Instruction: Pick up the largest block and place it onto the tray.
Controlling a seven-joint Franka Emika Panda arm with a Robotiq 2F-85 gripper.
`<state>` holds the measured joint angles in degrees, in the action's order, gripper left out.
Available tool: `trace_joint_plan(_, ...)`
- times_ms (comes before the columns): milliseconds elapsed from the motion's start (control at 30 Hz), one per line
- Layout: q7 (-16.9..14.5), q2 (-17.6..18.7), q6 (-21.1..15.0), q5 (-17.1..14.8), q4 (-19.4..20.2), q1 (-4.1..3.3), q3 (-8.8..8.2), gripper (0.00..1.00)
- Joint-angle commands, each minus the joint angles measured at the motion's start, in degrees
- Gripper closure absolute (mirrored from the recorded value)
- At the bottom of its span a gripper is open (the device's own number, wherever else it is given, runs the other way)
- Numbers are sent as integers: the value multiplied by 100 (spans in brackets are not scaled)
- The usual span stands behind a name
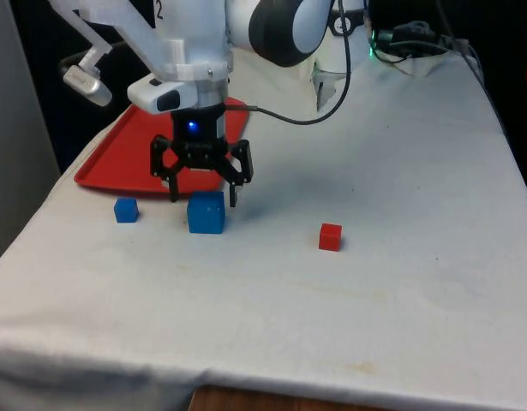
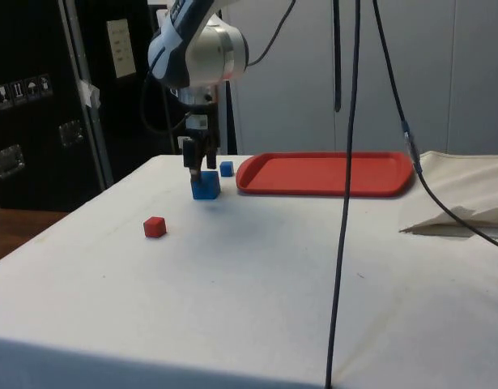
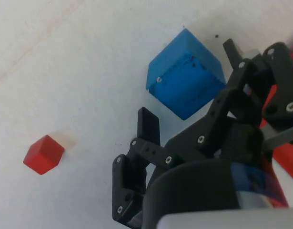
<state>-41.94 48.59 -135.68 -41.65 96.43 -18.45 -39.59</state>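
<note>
- Big blue block sits on the worktop, white cloth, just in front of the red tray, not on it.
- Gripper hangs right over the big block; fingers spread apart, one each side of the block's top, w/ tips about level w/ its upper edge.
- Not clamped: wrist view shows the block between the open fingers w/ a gap on the near side; contact on the other side can't be told.
- Side view: gripper points straight down, tips at the top of the block.
- Small blue block lies toward the front view's left of the big one, near but apart, also close to the tray's front edge. In side view it is just beside the tray rim.
- Red block lies toward the front view's right of the big one, well apart from it and from the tray; also in side view and wrist view.
- Tray lies flat at the far side of the worktop on the front view's left; visible part is bare.
- Black cable runs from the gripper up over the cloth.
- Folded cloth lies at the worktop's edge past the tray in side view.
</note>
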Motion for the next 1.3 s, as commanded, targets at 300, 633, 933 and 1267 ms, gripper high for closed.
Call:
trace_joint_plan(300, -155, 178, 11, -258, -109, 52, 34, 0)
trace_joint_plan(633, -149, 212, 11, -264, -115, 52, 46, 20)
trace_joint_plan(933, -149, 218, 6, -264, -115, 52, 52, 100)
trace_joint_plan(1267, -120, 132, 57, -212, -97, 6, -23, 99)
